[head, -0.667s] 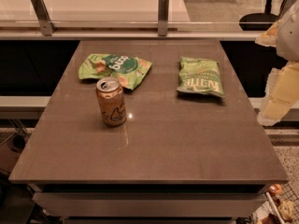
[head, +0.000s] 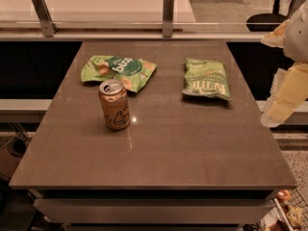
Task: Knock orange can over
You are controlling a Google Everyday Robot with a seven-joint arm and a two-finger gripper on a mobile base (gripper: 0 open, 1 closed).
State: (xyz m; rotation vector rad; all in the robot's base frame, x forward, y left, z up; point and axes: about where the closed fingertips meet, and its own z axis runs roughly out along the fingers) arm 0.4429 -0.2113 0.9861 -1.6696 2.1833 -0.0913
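The orange can stands upright on the brown table, left of its middle, silver top up and a dark curved drawing on its side. My gripper hangs at the right edge of the view, beyond the table's right side, far from the can and touching nothing. Only part of it shows.
Two green snack bags lie behind the can: one just behind it on the left, one on the right, nearer my gripper. A glass rail with metal posts runs behind the table. An office chair stands at the far right.
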